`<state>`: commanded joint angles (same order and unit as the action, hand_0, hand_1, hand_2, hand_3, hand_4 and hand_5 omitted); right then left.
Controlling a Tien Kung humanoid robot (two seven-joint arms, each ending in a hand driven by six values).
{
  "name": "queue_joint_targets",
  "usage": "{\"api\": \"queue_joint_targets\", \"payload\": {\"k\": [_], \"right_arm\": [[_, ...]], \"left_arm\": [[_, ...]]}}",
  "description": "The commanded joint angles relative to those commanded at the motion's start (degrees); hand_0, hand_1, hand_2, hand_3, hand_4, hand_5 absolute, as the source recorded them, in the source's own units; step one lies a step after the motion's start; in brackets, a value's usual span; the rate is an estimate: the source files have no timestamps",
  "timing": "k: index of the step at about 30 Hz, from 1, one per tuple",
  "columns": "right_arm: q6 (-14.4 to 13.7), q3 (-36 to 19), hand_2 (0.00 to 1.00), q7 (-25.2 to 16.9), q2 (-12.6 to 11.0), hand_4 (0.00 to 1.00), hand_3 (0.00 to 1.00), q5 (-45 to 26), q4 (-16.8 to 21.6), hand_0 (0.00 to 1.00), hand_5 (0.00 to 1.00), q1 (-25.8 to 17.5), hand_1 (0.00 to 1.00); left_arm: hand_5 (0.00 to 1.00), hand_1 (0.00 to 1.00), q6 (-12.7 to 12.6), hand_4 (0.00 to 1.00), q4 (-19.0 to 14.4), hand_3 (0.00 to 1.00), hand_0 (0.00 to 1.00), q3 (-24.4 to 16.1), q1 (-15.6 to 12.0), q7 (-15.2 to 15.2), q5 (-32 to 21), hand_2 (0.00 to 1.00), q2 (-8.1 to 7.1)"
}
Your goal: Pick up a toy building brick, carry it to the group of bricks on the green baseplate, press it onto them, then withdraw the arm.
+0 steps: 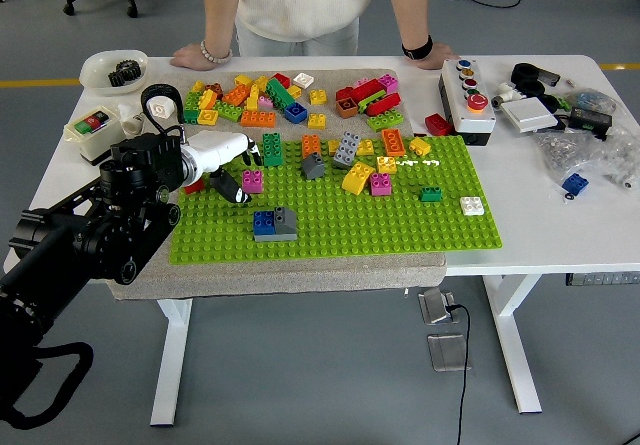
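Left robot hand hovers over the left edge of the green baseplate, white shell up, its dark fingers hanging loosely downward with nothing between them. Just beside the fingertips sits a pink brick, and nearer the front edge a blue and grey brick pair stands on the studs. Toward the plate's far side lie scattered grey, yellow, orange and pink bricks, with a loose pile of bricks on the mat behind. A person stands at the far side, both hands flat on the white worktop. A button box rests to the right.
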<state>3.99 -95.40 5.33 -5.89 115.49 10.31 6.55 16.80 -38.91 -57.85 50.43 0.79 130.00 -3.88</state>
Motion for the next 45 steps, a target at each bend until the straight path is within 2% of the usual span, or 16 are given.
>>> {"api": "queue_joint_targets", "payload": {"k": [2,5,19,27,45], "right_arm": [[0.0,0.0,0.691,0.0,0.0,0.804,0.555,0.0,0.0,0.738,0.502,0.0,0.641],[0.0,0.1,0.691,0.0,0.0,0.804,0.556,0.0,0.0,0.738,0.503,0.1,0.641],[0.0,0.2,0.691,0.0,0.0,0.805,0.556,-0.1,0.0,0.738,0.504,0.4,0.640],[0.0,0.4,0.691,0.0,-0.1,0.805,0.555,-0.2,0.0,0.738,0.504,0.5,0.640],[0.1,0.4,0.691,0.0,-0.1,0.806,0.556,-0.2,0.0,0.738,0.504,0.5,0.640]], "left_arm": [[0.192,0.792,0.8,0.825,-1.0,0.697,0.836,-0.3,0.0,0.3,0.0,0.734,0.03],[0.198,0.793,0.4,0.828,-1.1,0.696,0.837,-0.2,0.2,0.4,0.0,0.735,0.17],[0.215,0.793,-3.2,0.831,3.5,0.694,0.836,2.4,1.5,-0.3,0.0,0.733,0.52],[0.221,0.793,-4.1,0.821,5.5,0.689,0.834,3.1,1.9,-0.4,0.0,0.735,0.94],[0.232,0.778,-5.7,0.787,7.1,0.649,0.822,3.5,2.2,-0.2,0.0,0.706,1.48]]}}
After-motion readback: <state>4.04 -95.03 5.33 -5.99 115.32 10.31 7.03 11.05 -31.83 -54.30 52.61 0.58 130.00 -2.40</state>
